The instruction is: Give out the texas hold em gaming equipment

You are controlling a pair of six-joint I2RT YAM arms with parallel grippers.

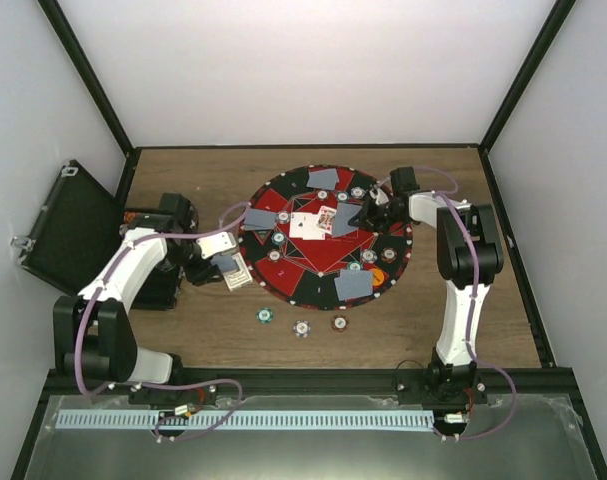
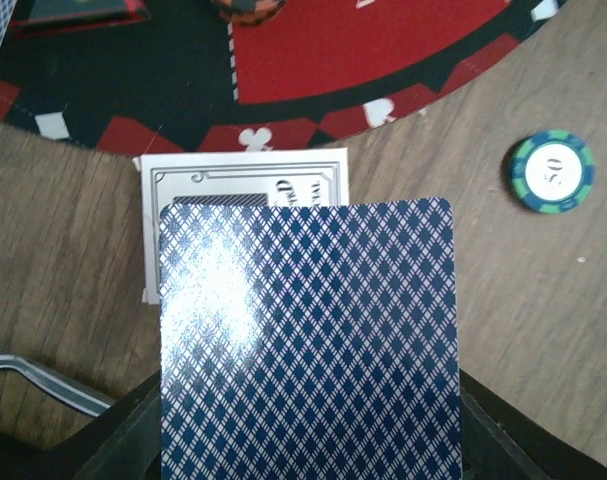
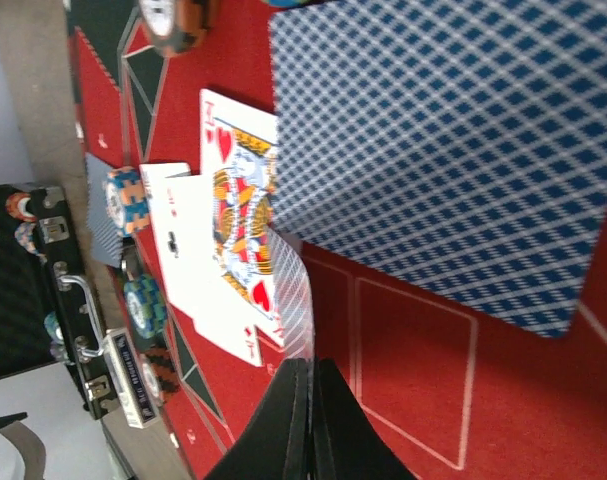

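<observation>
Cards (image 1: pixel 353 284) ring the mat (image 1: pixel 323 262), with three face-up cards (image 1: pixel 313 224) at frame centre. Right hand (image 3: pixel 308 375) is pinched tight on a bowed card (image 3: pixel 293 300) low over it, ready for laying. Left hand (image 2: pixel 308 455) clamps a face-down deck (image 2: pixel 308 330) above the pack (image 2: pixel 243 185) on the counter (image 2: pixel 543 330).

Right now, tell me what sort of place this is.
Probably a robot test booth staged as a poker table: plain white walls with black frame posts, two robot arms on a wooden table, and a round mat with cards and chips.
</observation>
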